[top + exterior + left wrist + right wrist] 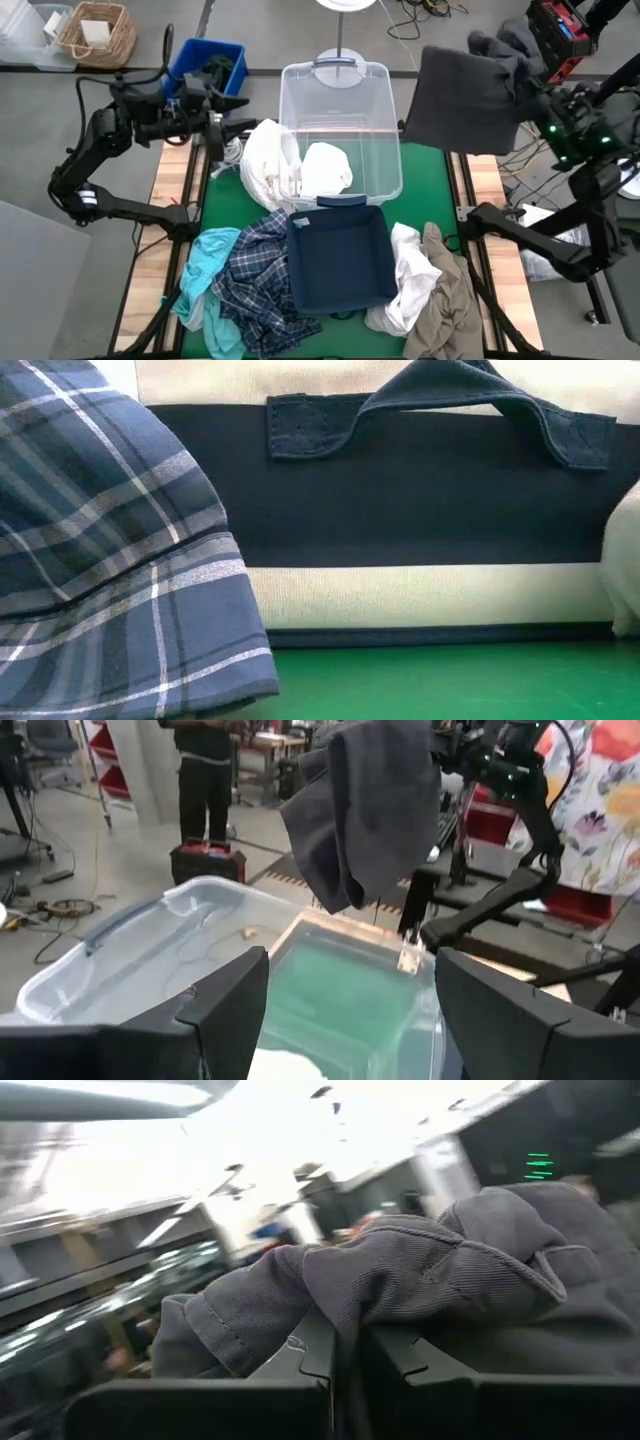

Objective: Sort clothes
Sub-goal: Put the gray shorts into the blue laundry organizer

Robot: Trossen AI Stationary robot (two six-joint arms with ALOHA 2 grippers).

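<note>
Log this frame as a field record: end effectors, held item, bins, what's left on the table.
right end effector: shut on dark grey garment, raised beside the clear bin, past the table's right edge
left end effector: open, empty, at the clear bin's left side
clear bin: holds white garment; another white garment lies outside its left wall
navy fabric box: looks empty
table, left of box: plaid garment, teal garment
table, right of box: white garment, khaki garment
</note>
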